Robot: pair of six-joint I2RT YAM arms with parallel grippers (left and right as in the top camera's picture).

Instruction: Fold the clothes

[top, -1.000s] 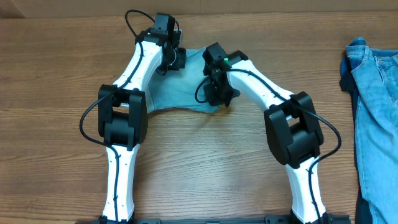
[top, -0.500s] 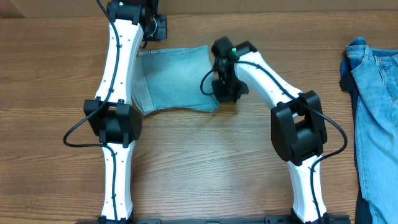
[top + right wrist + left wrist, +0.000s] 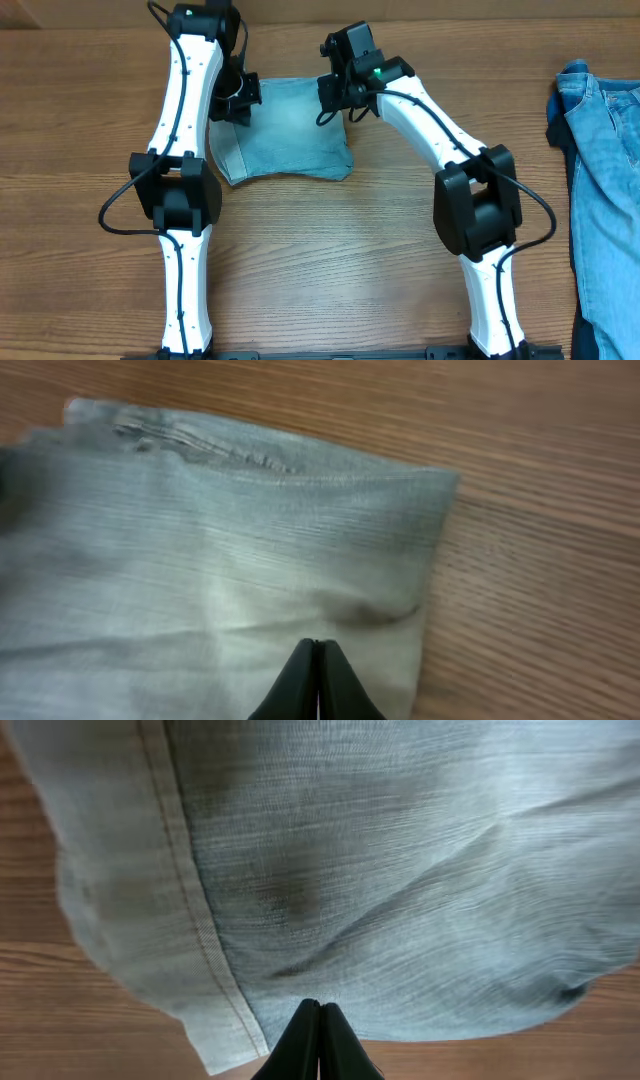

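Note:
The clothes (image 3: 290, 135), pale faded denim shorts, lie folded into a rough square on the wooden table between my two arms. My left gripper (image 3: 243, 103) hangs shut over their left edge. In the left wrist view its fingertips (image 3: 320, 1010) press together with nothing between them, just over the cloth's (image 3: 400, 870) near border, beside a stitched hem (image 3: 190, 890). My right gripper (image 3: 338, 95) is shut over the far right corner. Seen from the right wrist, the shut gripper (image 3: 318, 648) sits above the fabric (image 3: 200, 550), holding nothing.
Deeper-blue denim garments (image 3: 600, 170) lie piled along the table's right edge. Bare wood (image 3: 330, 260) stretches between the arm bases in front of the shorts. The table's back edge (image 3: 450, 15) runs just behind both grippers.
The shorts stayed a flat folded square. My left gripper came back from the table's far edge to the cloth's left side; my right gripper moved from the near right edge to the far right corner.

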